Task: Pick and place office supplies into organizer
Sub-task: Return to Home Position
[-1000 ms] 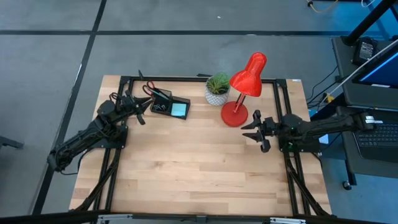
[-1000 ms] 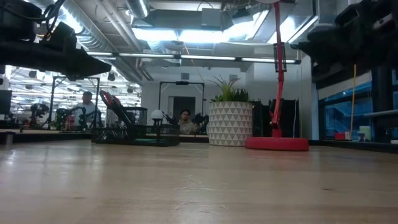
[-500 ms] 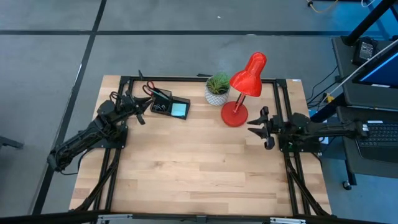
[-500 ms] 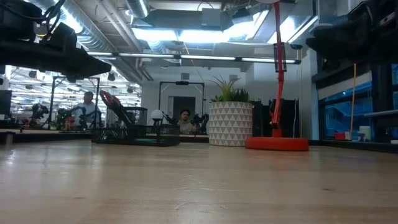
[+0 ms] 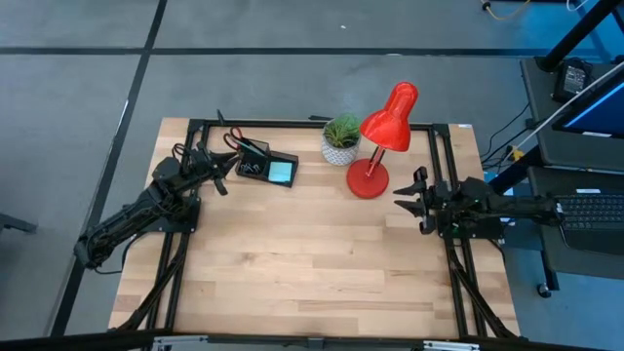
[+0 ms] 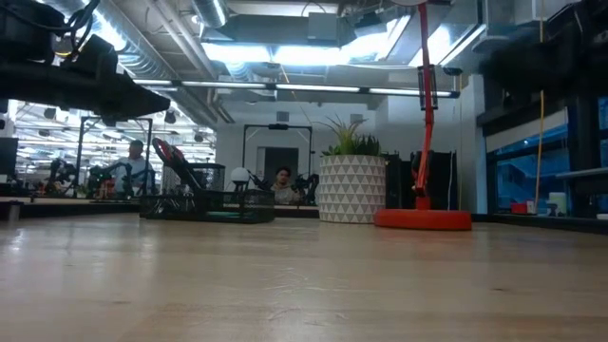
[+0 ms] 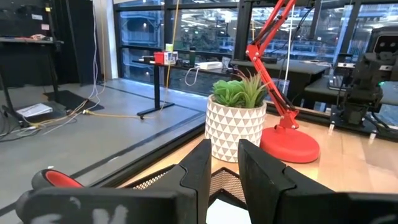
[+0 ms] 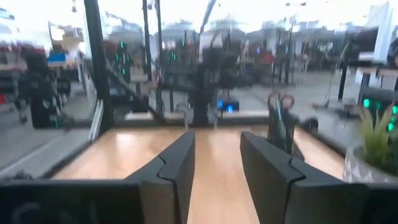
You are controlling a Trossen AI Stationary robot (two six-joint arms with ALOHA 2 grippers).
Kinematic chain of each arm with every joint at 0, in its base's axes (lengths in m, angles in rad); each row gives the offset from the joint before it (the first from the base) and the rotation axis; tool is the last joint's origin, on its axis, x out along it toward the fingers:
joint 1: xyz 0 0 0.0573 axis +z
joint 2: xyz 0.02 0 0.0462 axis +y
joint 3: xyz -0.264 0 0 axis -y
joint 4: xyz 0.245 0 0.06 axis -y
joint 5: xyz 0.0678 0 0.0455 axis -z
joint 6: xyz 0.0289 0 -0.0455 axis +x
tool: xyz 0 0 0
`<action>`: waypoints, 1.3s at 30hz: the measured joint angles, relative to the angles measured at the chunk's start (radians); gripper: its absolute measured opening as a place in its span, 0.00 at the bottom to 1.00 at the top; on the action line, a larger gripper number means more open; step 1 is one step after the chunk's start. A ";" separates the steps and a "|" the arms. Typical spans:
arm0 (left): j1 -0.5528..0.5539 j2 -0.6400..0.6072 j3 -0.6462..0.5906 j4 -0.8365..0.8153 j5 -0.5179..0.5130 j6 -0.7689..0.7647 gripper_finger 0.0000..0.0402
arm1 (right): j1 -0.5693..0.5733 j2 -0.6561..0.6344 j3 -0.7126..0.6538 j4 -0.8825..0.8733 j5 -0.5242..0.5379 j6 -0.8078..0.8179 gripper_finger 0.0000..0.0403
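The black mesh organizer (image 5: 266, 167) stands near the table's far edge, left of centre. It holds the light-blue notepad (image 5: 281, 173) and the red-handled scissors (image 5: 235, 138), handles up (image 6: 171, 156). My left gripper (image 5: 222, 175) hovers just left of the organizer with a narrow gap between its fingers (image 7: 225, 149); the mesh wall (image 7: 163, 180) and a red handle (image 7: 59, 181) lie right below it. My right gripper (image 5: 408, 200) is open (image 8: 217, 146) and empty above the table's right side, near the lamp base.
A white potted plant (image 5: 340, 139) and a red desk lamp (image 5: 369, 179) stand at the far edge, right of the organizer. Bare wood (image 5: 312, 253) fills the middle and near part of the table. People sit in the room behind (image 6: 282, 182).
My right arm has drawn back toward the table's right edge, and its open gripper has moved a little right and toward the far edge. My left arm and the organizer have stayed put.
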 joint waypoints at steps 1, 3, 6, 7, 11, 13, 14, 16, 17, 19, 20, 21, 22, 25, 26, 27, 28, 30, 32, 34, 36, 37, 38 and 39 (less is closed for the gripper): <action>0.000 0.000 0.000 -0.001 0.000 0.000 0.19 | 0.000 0.000 0.000 -0.024 0.000 0.000 0.33; 0.000 0.000 0.000 0.000 0.000 0.000 0.19 | 0.000 0.002 0.000 -0.048 0.000 0.000 0.33; 0.000 0.001 0.000 0.000 0.000 0.000 0.19 | 0.000 0.003 0.000 -0.054 0.000 -0.001 0.33; 0.000 0.001 0.000 0.000 0.000 0.000 0.19 | 0.000 0.003 0.000 -0.062 0.000 0.000 0.33; 0.000 0.001 0.000 0.000 0.000 0.000 0.19 | 0.000 0.003 0.000 -0.087 0.000 0.014 0.33; 0.000 0.001 0.000 0.000 0.000 0.000 0.19 | 0.000 0.003 0.000 -0.089 0.000 0.063 0.33; 0.000 0.001 0.000 0.000 0.000 0.000 0.19 | 0.000 0.003 0.000 -0.089 0.001 0.084 0.33; 0.000 0.001 0.000 0.000 0.000 0.000 0.19 | 0.000 0.003 0.000 -0.089 0.000 0.108 0.33; 0.000 0.001 0.000 0.000 0.000 0.000 0.19 | -0.001 0.003 0.000 -0.089 0.000 0.108 0.33; 0.000 0.001 0.000 0.000 0.000 0.000 0.19 | -0.001 0.003 0.000 -0.088 0.000 0.099 0.33; 0.000 0.001 0.000 0.000 0.000 0.000 0.19 | -0.001 0.003 0.000 -0.088 0.000 0.098 0.33; 0.000 0.001 0.000 0.000 0.000 0.000 0.19 | -0.001 0.003 0.000 -0.089 0.000 0.103 0.33; 0.000 0.001 0.000 0.000 0.000 0.000 0.19 | -0.001 0.003 0.000 -0.088 0.000 0.106 0.33; 0.000 0.001 0.000 0.000 0.000 0.000 0.19 | -0.001 0.003 0.000 -0.088 0.000 0.101 0.33; 0.000 0.001 0.000 0.000 0.000 0.000 0.19 | -0.001 0.003 0.000 -0.088 0.000 0.102 0.33; 0.000 0.001 0.000 0.000 0.000 0.000 0.19 | -0.001 0.003 0.000 -0.088 0.000 0.105 0.33; 0.000 0.001 0.000 0.000 0.000 0.000 0.19 | -0.001 0.003 0.000 -0.088 0.000 0.105 0.33; 0.000 0.001 0.000 0.000 0.000 0.000 0.19 | -0.001 0.003 0.000 -0.088 0.000 0.102 0.33; 0.000 0.001 0.000 0.000 0.000 0.000 0.19 | -0.001 0.003 0.000 -0.088 0.000 0.104 0.33; 0.000 0.001 0.000 0.000 0.000 0.000 0.19 | -0.001 0.003 0.000 -0.088 0.000 0.104 0.33; 0.000 0.001 0.000 0.000 0.000 0.000 0.19 | -0.001 0.003 0.000 -0.088 0.000 0.104 0.33; 0.000 0.001 0.000 0.000 0.000 0.000 0.19 | -0.001 0.003 0.000 -0.088 0.000 0.104 0.33; 0.000 0.001 0.000 0.000 0.000 0.000 0.19 | -0.001 0.003 0.000 -0.088 0.000 0.105 0.33; 0.000 0.001 0.000 0.000 0.000 0.000 0.19 | -0.001 0.003 0.000 -0.088 0.000 0.104 0.33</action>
